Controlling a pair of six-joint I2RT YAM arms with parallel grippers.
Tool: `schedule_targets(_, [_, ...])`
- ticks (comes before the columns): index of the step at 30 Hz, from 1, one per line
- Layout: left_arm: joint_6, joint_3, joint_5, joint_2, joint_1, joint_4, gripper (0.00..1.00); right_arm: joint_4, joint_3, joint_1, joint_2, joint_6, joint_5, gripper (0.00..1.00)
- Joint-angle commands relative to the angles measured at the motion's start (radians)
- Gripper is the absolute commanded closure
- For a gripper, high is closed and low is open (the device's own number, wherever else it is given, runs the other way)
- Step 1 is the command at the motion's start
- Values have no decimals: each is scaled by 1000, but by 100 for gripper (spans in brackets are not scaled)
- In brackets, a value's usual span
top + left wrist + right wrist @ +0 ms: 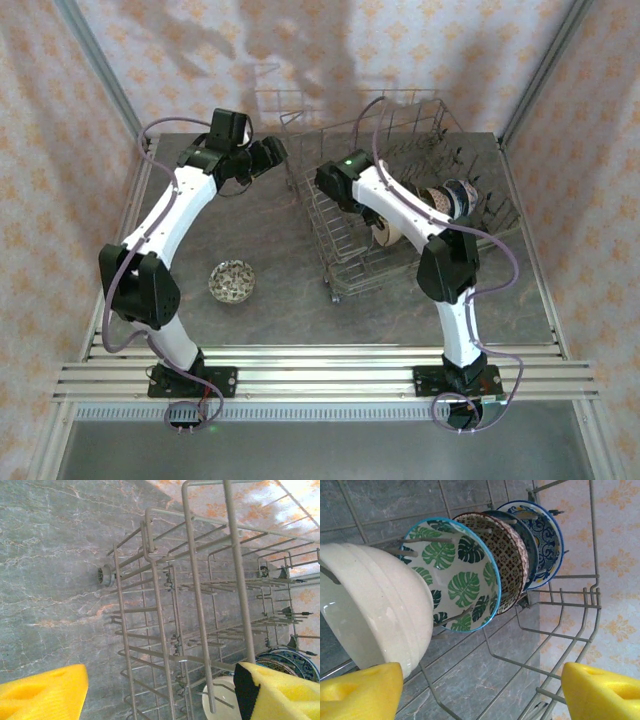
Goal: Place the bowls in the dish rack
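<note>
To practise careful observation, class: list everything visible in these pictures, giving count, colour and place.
Dish rack: one, grey wire, table's far right.
Racked bowls: at least four, cream, green-leaf, brown-red, blue-white, in a row in the rack.
Loose bowl: one, pale speckled, on table left of rack.
Table: one, grey marbled, under everything.
Left arm, right arm: two, white and black, near edge.
Left pincer, right pincer: two, yellow pads, open; left beside rack, right by cream bowl.

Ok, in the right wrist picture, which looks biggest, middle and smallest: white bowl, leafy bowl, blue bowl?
1. white bowl
2. leafy bowl
3. blue bowl
Nearer bowls look bigger, so real sizes may be alike.
</note>
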Motion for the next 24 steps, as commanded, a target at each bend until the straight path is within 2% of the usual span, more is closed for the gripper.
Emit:
schedule_targets(1, [39, -24, -19, -32, 14, -57, 22, 36, 42, -3, -54, -20, 11, 17])
schedule_targets(7, [41, -74, -31, -76, 15, -100, 22, 127, 17, -4, -81, -14, -108, 16])
schedule_targets(10, [40, -115, -74, -119, 14, -125, 22, 142, 16, -6, -105, 12, -107, 16])
schedule_targets(13, [32, -164, -132, -167, 15, -155, 22, 163, -14, -21, -146, 48, -48, 12])
schedule_targets(18, [-22, -293, -280, -295, 16, -238, 22, 230, -64, -50, -218, -16, -50, 11])
schedule_targets(21, [-65, -385, -327, -387, 15, -287, 22, 207, -66, -59, -252, -21, -90, 11])
schedule_targets(24, [-96, -471, -438, -482, 14, -353, 22, 231, -150, -59, -321, -11, -151, 12])
